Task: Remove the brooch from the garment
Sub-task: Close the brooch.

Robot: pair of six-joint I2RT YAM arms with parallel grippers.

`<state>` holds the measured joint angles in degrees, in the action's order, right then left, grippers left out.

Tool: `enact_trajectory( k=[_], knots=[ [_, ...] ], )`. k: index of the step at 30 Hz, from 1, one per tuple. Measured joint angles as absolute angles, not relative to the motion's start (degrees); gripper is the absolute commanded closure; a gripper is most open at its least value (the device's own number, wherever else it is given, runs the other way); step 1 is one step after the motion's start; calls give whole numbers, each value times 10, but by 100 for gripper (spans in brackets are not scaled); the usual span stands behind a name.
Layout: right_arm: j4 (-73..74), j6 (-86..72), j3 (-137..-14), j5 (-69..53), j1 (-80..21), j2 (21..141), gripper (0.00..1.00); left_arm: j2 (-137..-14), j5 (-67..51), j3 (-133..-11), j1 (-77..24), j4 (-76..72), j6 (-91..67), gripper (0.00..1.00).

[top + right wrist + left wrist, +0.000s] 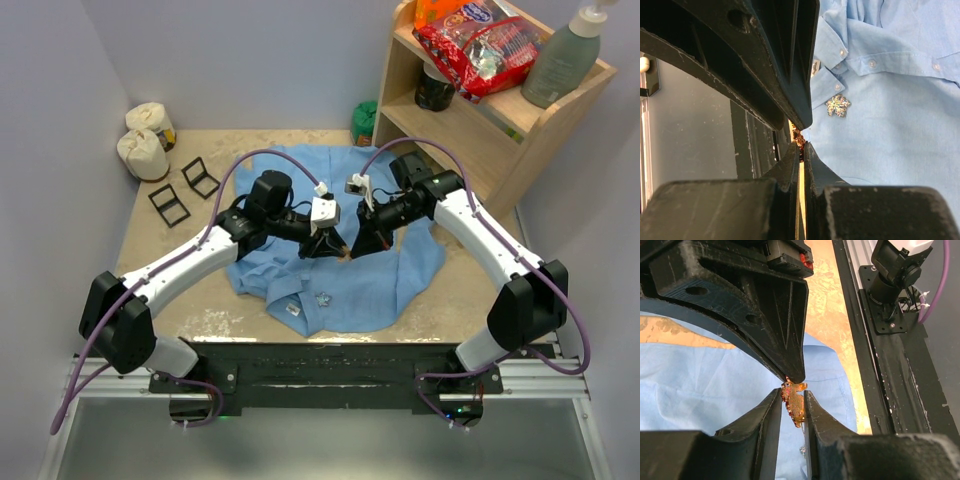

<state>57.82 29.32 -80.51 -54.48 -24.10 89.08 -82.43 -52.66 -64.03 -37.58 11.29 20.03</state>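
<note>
The light-blue shirt [375, 285] lies spread on the table and also shows in the left wrist view [700, 375] and the right wrist view [890, 130]. A small gold-orange brooch [342, 257] is held well above it, between both grippers. My left gripper [792, 392] is shut on the brooch [794, 404], one finger on each side. My right gripper [801, 145] comes in from the opposite side, and its nearly closed tips pinch the brooch's top edge [799, 137]. The brooch is no longer pinned to the cloth.
A silver snowflake brooch [322, 298] sits on the shirt near the collar [838, 105]. A wooden shelf [505, 140] with a snack bag and a bottle stands back right. A green cup [364, 121], two white pouches [147, 150] and black clips [185, 190] lie at the back.
</note>
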Motion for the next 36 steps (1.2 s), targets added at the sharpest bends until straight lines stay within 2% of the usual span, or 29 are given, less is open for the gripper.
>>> enact_trajectory(
  k=[4, 7, 10, 13, 20, 27, 36],
  knots=[
    [577, 293, -805, -545, -240, 891, 100, -825, -521, -640, -377, 111, 200, 73],
    [574, 293, -803, -544, -240, 891, 100, -825, -521, -640, -377, 111, 200, 53],
    [562, 291, -803, -544, -239, 891, 100, -825, -522, -641, -381, 115, 201, 43],
    [552, 288, -802, -543, -239, 888, 100, -825, -526, -645, -383, 122, 201, 39],
    [540, 281, -797, -521, -239, 872, 100, -811, -539, -682, -366, 142, 198, 36],
    [526, 278, -795, -486, -239, 845, 100, -745, -514, -685, -265, 121, 164, 33],
    [522, 276, -795, -472, -239, 838, 100, -724, -446, -616, -257, 83, 160, 33]
  ],
)
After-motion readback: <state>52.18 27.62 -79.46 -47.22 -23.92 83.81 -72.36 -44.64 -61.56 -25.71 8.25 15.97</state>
